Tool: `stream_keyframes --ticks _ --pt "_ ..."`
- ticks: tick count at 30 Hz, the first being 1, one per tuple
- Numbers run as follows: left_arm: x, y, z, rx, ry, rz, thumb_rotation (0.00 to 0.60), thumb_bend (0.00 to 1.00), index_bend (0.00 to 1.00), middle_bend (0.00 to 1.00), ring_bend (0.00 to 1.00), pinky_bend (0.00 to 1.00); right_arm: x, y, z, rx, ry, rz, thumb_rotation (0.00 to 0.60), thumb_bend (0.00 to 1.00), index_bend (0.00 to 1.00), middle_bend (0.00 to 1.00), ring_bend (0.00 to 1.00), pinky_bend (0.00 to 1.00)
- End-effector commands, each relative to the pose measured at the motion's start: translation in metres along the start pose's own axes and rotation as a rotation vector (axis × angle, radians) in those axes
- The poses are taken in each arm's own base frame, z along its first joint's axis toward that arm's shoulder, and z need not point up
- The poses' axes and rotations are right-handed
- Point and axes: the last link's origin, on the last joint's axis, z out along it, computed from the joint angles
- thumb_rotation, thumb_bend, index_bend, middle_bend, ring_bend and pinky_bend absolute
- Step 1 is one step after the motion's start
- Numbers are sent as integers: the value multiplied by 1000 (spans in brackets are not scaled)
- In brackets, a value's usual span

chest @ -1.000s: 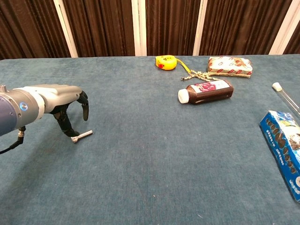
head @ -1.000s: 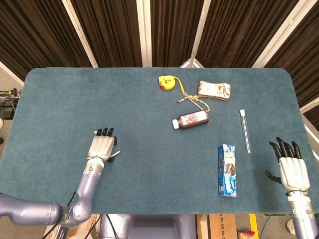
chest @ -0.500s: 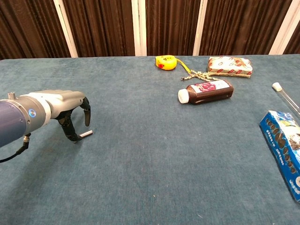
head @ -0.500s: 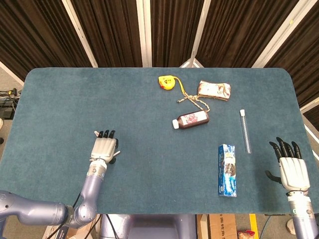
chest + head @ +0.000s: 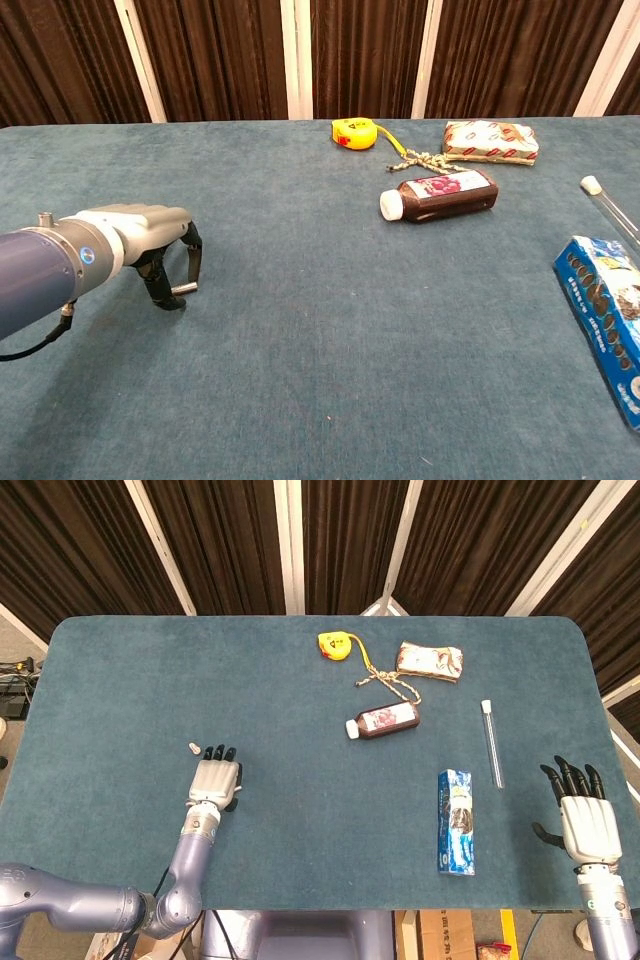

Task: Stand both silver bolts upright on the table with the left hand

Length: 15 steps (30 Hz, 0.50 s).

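Note:
One silver bolt (image 5: 193, 747) stands upright on the cloth just beyond my left hand (image 5: 215, 780); in the chest view it is hidden behind my arm. The other silver bolt (image 5: 184, 288) lies flat on the table under my left hand (image 5: 150, 240). The thumb and a finger curl down around it and appear to pinch it. From the head view this bolt is hidden by the hand. My right hand (image 5: 585, 815) hovers over the table's front right, fingers spread, holding nothing.
A yellow tape measure (image 5: 335, 645), a knotted rope (image 5: 392, 683) and a snack packet (image 5: 430, 660) lie at the back. A brown bottle (image 5: 383, 721), a test tube (image 5: 491, 742) and a blue box (image 5: 456, 821) lie to the right.
My left hand has slid right and nearer over the lying bolt, its fingers closing around it. That uncovered the standing bolt behind it in the head view. The right hand has not moved.

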Motion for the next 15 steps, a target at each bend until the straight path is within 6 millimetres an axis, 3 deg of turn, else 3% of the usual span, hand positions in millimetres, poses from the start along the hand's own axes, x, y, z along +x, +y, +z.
stream_keyframes --ticks 1,15 --pt "0 1 0 -6 -1 -2 600 442 487 99 0 0 0 0 0 1 1 2 600 172 162 84 121 0" --pt "0 2 -2 -17 2 -1 600 460 515 111 0 0 1 0 0 -1 4 11 600 172 162 84 121 0"
